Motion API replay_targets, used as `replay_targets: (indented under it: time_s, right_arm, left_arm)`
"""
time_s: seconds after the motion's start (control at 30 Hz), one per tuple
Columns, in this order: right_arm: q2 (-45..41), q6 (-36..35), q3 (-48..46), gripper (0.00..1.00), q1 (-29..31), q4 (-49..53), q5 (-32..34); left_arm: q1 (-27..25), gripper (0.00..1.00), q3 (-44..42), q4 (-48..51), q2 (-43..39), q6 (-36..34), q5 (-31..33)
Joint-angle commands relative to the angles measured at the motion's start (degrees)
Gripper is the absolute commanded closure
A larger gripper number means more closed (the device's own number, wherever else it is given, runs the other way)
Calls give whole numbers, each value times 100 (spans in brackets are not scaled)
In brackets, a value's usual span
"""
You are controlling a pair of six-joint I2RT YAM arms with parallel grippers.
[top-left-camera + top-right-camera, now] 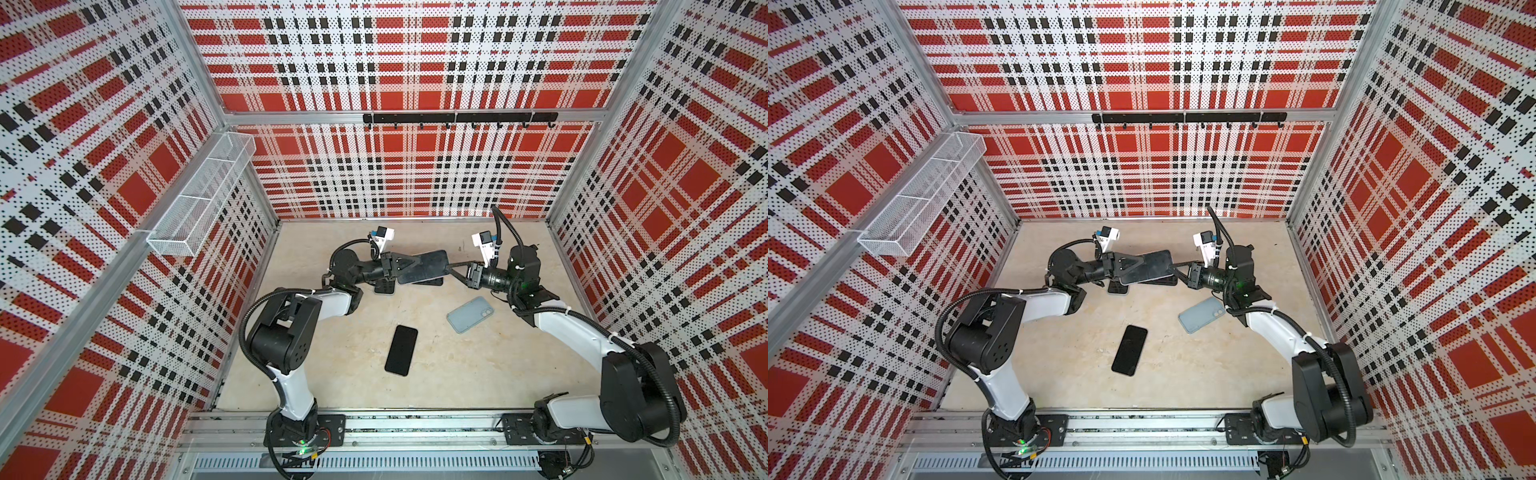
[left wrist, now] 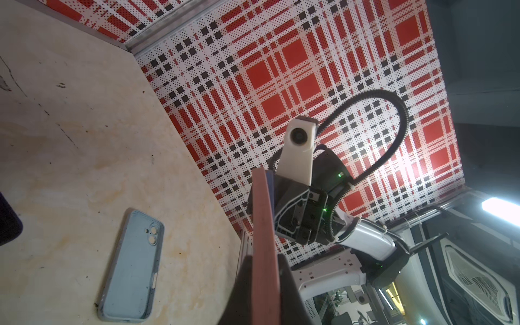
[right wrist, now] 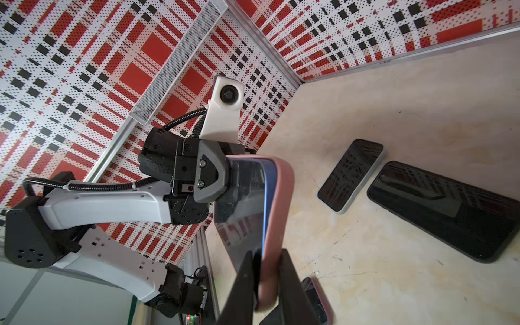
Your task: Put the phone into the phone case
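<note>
While the left gripper (image 1: 414, 262) clamps one end of the dark-screened phone (image 1: 432, 266) in its soft pink phone case (image 3: 282, 197), the right gripper (image 1: 451, 269) pinches the opposite end. It hangs between them above the beige counter (image 1: 478, 374).

Robot lab test cell. Beige stone-look tabletop (image 1: 478, 374) boxed on three sides by perforated plaid panels (image 1: 415, 62) on aluminium posts (image 1: 195, 62). Along tabletop's near edge: metal mounting rail (image 1: 415, 424) carrying left arm (image 1: 291, 390) and right arm (image 1: 573, 332), both cabled, with wrist camera (image 3: 228, 95). Left of tabletop, up on wall: wire mesh basket (image 1: 199, 195). Above tabletop's far edge: black hook bar (image 1: 457, 118). Outside cell, in left wrist view: strip light (image 2: 501, 209) of larger room.
</note>
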State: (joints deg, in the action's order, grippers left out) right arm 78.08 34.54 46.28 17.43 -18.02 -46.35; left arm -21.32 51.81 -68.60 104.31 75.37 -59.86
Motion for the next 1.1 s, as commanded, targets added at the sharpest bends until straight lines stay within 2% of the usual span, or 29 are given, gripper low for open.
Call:
replay_targets:
  time_s: [0.0, 0.07, 0.17, 0.37, 0.57, 0.8, 1.07]
  right_arm:
    - [-39, -459, 32, 81, 298, 201, -8]
    - [-46, -393, 47, 68, 156, 15, -142]
    - [80, -177, 140, 61, -42, -444, -492]
    - [568, 482, 384, 59, -122, -1533, -883]
    - [631, 745, 382, 70, -130, -1887, -817]
    - [434, 308, 281, 100, -121, -1408, -617]
    - [352, -286, 177, 100, -119, -1156, -352]
  left_arm:
    - [-423, 98, 234, -537, -90, 301, -120]
    - [-419, 100, 212, -535, -119, 305, -127]
    - [-428, 100, 155, -532, -150, 296, -148]
    - [-454, 100, 86, -540, -207, 305, -141]
    - [-410, 100, 6, -522, -254, 270, -24]
    - [-397, 100, 30, -477, -175, 276, 62]
    - [-386, 100, 52, -447, -174, 299, 70]
